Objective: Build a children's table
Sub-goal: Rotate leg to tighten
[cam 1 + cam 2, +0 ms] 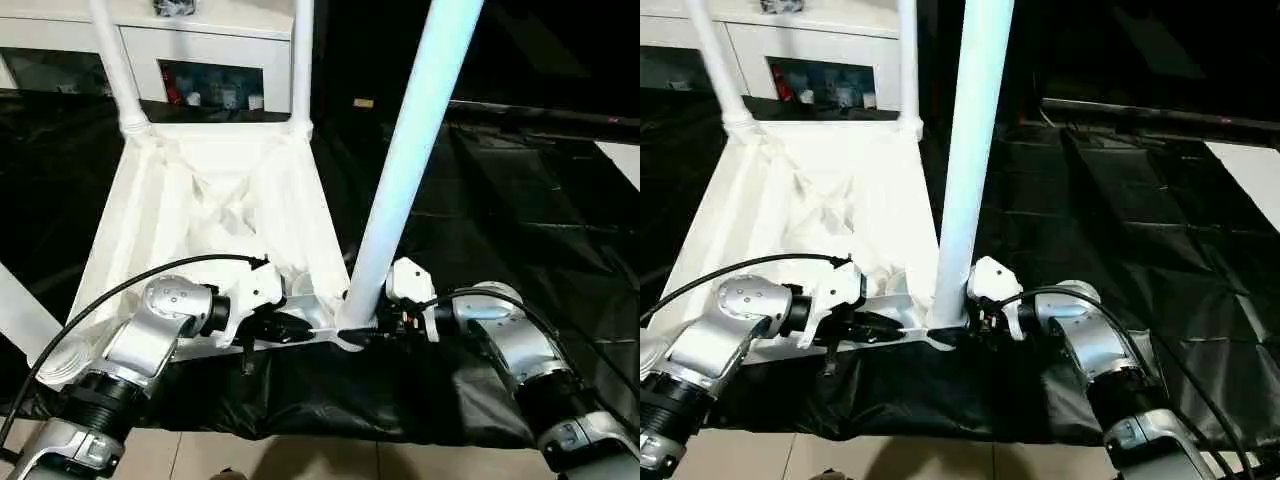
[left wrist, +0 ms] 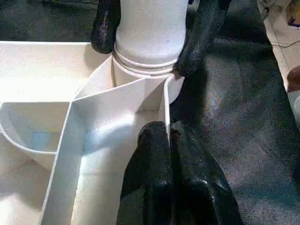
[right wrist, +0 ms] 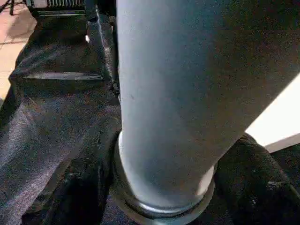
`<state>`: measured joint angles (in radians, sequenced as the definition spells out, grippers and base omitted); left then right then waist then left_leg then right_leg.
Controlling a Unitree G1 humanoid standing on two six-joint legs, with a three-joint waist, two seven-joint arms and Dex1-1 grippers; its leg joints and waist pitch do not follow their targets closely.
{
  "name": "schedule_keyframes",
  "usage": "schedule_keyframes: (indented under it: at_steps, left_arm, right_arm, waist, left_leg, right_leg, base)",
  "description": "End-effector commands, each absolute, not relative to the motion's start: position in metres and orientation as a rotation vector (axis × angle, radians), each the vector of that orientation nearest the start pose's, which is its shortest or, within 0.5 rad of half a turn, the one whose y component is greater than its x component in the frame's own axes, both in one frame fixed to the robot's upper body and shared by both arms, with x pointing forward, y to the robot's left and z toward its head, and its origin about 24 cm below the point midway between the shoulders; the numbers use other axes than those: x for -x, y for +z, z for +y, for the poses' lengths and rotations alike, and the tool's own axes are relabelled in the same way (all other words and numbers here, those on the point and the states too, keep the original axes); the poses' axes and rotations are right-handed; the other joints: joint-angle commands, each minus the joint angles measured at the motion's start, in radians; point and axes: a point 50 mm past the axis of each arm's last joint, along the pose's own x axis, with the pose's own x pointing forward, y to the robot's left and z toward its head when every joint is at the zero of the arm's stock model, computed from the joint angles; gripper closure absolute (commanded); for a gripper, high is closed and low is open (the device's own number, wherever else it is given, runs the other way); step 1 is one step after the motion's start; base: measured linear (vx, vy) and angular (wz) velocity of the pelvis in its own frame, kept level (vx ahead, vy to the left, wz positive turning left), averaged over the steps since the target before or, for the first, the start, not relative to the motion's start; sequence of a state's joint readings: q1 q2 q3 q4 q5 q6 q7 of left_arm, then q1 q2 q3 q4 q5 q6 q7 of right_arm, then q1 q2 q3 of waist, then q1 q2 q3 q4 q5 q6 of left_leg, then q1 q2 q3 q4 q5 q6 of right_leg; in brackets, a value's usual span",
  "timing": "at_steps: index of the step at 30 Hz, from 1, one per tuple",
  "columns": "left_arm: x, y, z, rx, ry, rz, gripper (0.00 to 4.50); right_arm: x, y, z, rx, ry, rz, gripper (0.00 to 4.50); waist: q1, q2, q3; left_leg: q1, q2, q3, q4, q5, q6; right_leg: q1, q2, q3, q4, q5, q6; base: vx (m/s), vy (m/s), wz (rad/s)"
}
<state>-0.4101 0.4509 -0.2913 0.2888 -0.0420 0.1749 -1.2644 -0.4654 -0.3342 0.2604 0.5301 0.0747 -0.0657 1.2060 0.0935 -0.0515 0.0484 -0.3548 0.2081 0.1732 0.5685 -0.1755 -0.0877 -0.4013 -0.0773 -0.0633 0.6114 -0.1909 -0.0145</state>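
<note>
Table top (image 1: 190, 200) lies upside down on the black sheet (image 1: 520, 220), legs at 11 and 12 seated; right gripper (image 2: 150, 42) grasps a third leg (image 1: 410, 160) in the 5 o'clock socket, left gripper (image 2: 169, 140) clenched on its rib, with one leg left.

2 head cameras looked forward and down over both forearms at the upturned table top (image 1: 215, 215), each wrist camera sat close, both facing the near-right leg (image 2: 150, 33) base

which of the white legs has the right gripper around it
The near leg, standing in the tabletop's near right corner socket, with the right gripper straddling its base. The two far legs stand untouched in the far corners.
</note>
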Motion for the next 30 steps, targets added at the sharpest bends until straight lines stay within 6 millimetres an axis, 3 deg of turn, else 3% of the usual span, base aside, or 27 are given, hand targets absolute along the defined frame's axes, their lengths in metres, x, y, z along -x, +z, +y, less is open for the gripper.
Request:
schedule_keyframes:
  at_steps: [1, 8, 12, 13, 16, 18, 19, 24, 25, 30]
  left_arm:
    - [-0.276, 0.056, 0.122, -0.381, -1.521, 0.374, 4.5]
    - [-0.28, 0.052, 0.12, -0.396, -1.439, 0.363, 4.5]
    - [-0.287, 0.049, 0.115, -0.403, -1.341, 0.357, 4.5]
    - [-0.294, 0.047, 0.108, -0.402, -1.255, 0.35, 4.5]
    - [-0.304, 0.044, 0.088, -0.375, -1.118, 0.348, 4.5]
    - [-0.307, 0.043, 0.078, -0.35, -1.068, 0.351, 4.5]
    - [-0.309, 0.042, 0.068, -0.334, -1.028, 0.358, 4.5]
    - [-0.312, 0.041, 0.056, -0.331, -0.987, 0.354, 4.5]
    - [-0.312, 0.042, 0.053, -0.346, -1.008, 0.34, 4.5]
    - [-0.308, 0.043, 0.056, -0.361, -1.071, 0.31, 4.5]
  right_arm:
    - [-0.289, 0.042, -0.117, 0.306, 1.453, 0.259, 1.76]
    - [-0.286, 0.034, -0.113, 0.27, 1.411, 0.282, 1.78]
    - [-0.293, 0.028, -0.109, 0.254, 1.279, 0.279, 1.78]
    - [-0.302, 0.022, -0.105, 0.24, 1.135, 0.283, 1.78]
    - [-0.312, 0.014, -0.089, 0.172, 0.916, 0.292, 1.78]
    - [-0.314, 0.012, -0.08, 0.141, 0.867, 0.295, 1.78]
    - [-0.315, 0.012, -0.069, 0.127, 0.821, 0.292, 1.78]
    - [-0.32, 0.015, -0.052, 0.116, 0.751, 0.277, 1.78]
    - [-0.322, 0.02, -0.045, 0.065, 0.761, 0.261, 1.23]
    - [-0.324, 0.023, -0.047, 0.017, 0.778, 0.251, 0.78]
  waist:
    - [-0.003, 0.006, -0.06]
    - [0.0, 0.008, -0.059]
    - [-0.005, 0.004, -0.05]
    - [-0.007, 0.003, -0.05]
    - [-0.025, -0.003, -0.048]
    - [-0.031, -0.002, -0.047]
    - [-0.032, -0.002, -0.048]
    - [-0.036, 0.003, -0.05]
    - [-0.037, 0.003, -0.05]
    - [-0.034, 0.004, -0.053]
  left_leg:
    - [0.006, 0.023, 0.003, -0.059, -0.194, 0.038]
    - [0.008, 0.024, 0.002, -0.059, -0.202, 0.036]
    - [0.01, 0.023, 0.0, -0.067, -0.277, 0.009]
    - [0.011, 0.023, -0.002, -0.067, -0.285, 0.002]
    - [0.008, 0.017, -0.01, -0.07, -0.32, -0.029]
    - [0.016, 0.015, -0.01, -0.064, -0.341, -0.023]
    - [0.014, 0.014, -0.01, -0.063, -0.339, -0.014]
    - [0.011, 0.014, -0.011, -0.065, -0.346, -0.004]
    - [0.01, 0.013, -0.011, -0.065, -0.353, -0.001]
    - [0.005, 0.017, -0.01, -0.068, -0.323, 0.008]
  right_leg:
    - [0.051, -0.055, 0.045, -0.064, -0.137, -0.215]
    - [0.05, -0.054, 0.044, -0.065, -0.139, -0.215]
    - [0.045, -0.058, 0.044, -0.083, -0.296, -0.175]
    - [0.045, -0.06, 0.044, -0.084, -0.325, -0.165]
    - [0.043, -0.063, 0.037, -0.1, -0.489, -0.102]
    - [0.032, -0.065, 0.037, -0.111, -0.545, -0.083]
    - [0.032, -0.064, 0.037, -0.113, -0.546, -0.079]
    - [0.028, -0.06, 0.035, -0.112, -0.519, -0.074]
    - [0.028, -0.06, 0.034, -0.112, -0.515, -0.078]
    - [0.032, -0.06, 0.039, -0.103, -0.431, -0.098]
  base:
    - [0.0, 0.0, 0.0]
    - [0.0, 0.0, 0.0]
    - [0.0, 0.0, 0.0]
    - [0.0, 0.0, 0.0]
    - [-0.02, 0.0, -0.02]
    - [-0.05, 0.001, -0.04]
    - [0.0, 0.0, 0.0]
    - [0.0, 0.0, 0.0]
    - [0.0, 0.0, 0.0]
    - [0.0, 0.0, 0.0]
